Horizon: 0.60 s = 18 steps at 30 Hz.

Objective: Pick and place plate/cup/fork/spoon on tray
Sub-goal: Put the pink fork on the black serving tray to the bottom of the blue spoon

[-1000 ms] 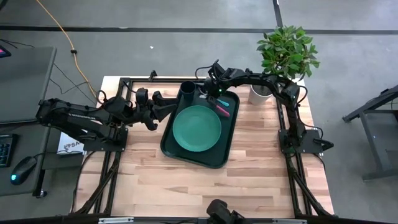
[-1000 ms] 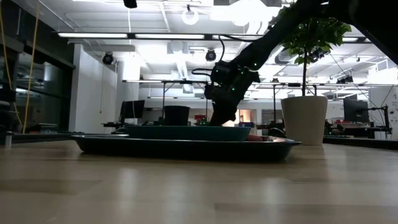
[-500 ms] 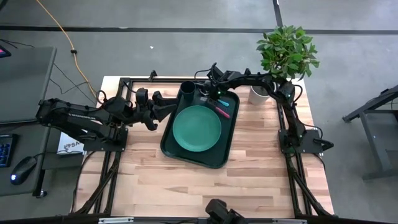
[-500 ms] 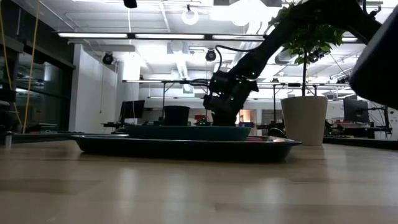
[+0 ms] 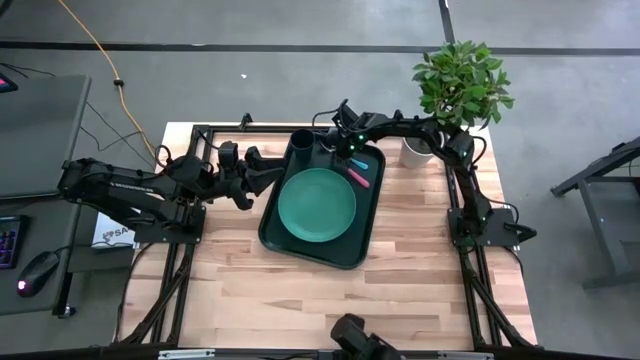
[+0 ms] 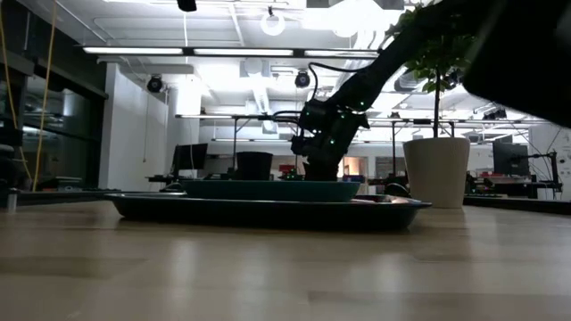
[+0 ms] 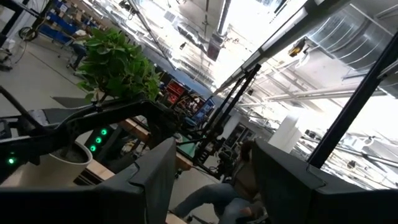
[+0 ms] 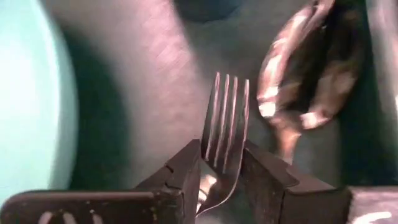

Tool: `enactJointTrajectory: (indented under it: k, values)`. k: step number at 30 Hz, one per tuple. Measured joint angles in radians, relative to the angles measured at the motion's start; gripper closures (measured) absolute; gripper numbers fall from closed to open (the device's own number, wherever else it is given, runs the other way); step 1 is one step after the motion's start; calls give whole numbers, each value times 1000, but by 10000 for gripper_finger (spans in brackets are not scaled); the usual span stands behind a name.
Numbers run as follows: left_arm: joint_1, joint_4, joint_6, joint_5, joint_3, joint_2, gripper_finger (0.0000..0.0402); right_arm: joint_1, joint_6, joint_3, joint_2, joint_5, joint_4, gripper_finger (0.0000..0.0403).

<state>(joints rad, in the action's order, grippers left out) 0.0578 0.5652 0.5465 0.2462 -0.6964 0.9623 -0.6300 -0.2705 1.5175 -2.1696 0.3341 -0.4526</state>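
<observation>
Fork [image 8: 224, 134] lies between the parted right gripper [image 8: 221, 171] fingers, on the tray [image 5: 285, 240] at its one o'clock corner, spoon [image 8: 305, 81] just beside. Left gripper [image 5: 262, 168] waits with fingers spread at the tray's ten o'clock side.

Open-plan robotics lab or industrial workshop hall, not a home. Butcher-block wooden table [image 5: 300, 290] on a black metal frame, set on grey concrete floor [image 5: 250, 70] marked with dark tape lines; orange cable [image 5: 95, 50] trailing across it; desk corner with keyboard [image 5: 8, 240] and mouse [image 5: 37, 270] at one side. Beyond the table: exposed white ceiling ducts [image 6: 259, 85], strip lights [image 6: 143, 51], rows of workbenches with monitors [image 6: 189, 158], a potted plant [image 6: 436, 169].
</observation>
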Motion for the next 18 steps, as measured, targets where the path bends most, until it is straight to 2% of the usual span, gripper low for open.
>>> enactJointTrajectory:
  k: [10, 15, 18]
  values:
    - [0, 0, 0, 0, 0, 0, 206, -25, -49, 135, 0, -43, -109, 300]
    - [-1, -5, 0, -11, 0, 0, 206, -45, -51, 217, 0, -20, -266, 301]
    - [-1, -16, 0, -26, 0, 0, 206, -54, -83, 227, 15, 13, -376, 315]
